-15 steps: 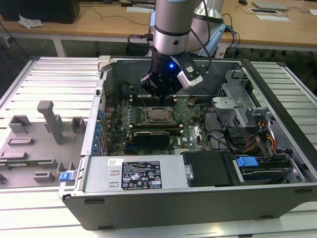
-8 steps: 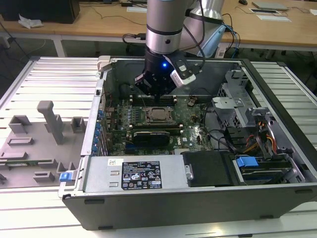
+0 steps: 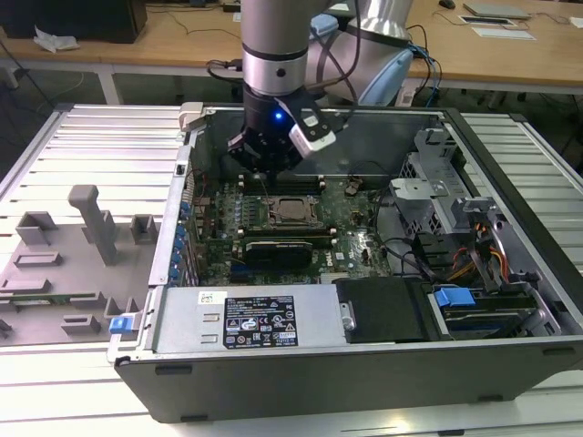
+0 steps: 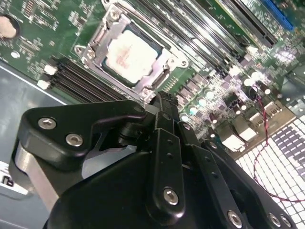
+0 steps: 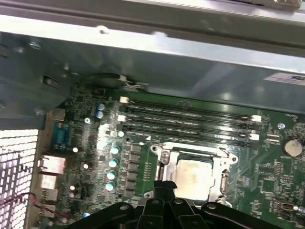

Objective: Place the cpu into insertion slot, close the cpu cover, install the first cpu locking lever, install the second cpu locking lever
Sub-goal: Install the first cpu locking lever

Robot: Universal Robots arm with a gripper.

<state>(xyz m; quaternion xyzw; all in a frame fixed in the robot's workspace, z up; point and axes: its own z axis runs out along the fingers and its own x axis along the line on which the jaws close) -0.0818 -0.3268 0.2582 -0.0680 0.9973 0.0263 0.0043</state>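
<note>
The gripper (image 4: 161,101) is hovering low over the board (image 4: 43,28), fingers (image 4: 167,125) pressed together and pinching nothing; the chip (image 4: 129,53) is sitting in its socket (image 4: 110,73), lying just ahead of the fingertips, right beside them.

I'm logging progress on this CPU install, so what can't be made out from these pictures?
1. Locking levers: in both wrist views the gripper covers the edge of the cpu cover nearest it, so latching is hidden.
2. What the gripper tip touches: exterior view, too small and dark against the motherboard.
3. Print on the cpu: exterior view, too small.
</note>
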